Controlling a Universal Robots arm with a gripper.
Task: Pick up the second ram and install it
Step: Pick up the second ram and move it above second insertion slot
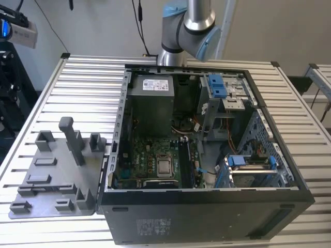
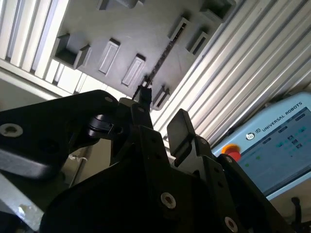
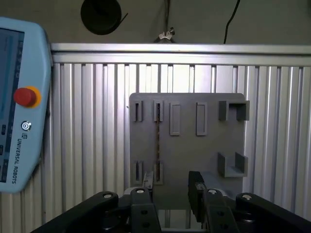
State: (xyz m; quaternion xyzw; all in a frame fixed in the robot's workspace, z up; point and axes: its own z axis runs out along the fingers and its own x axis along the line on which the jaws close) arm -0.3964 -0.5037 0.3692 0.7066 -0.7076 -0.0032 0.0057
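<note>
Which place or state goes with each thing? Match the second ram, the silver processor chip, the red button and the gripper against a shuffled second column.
Column one:
1. second ram
2. silver processor chip
3. red button
4. gripper

Column two:
A. on the pale blue pendant
B. open, holding nothing
C. edge-on in slots of the grey tray
D. on the green board inside the open computer case

Pairs: 1-C, 2-D, 3-A, 4-B
</note>
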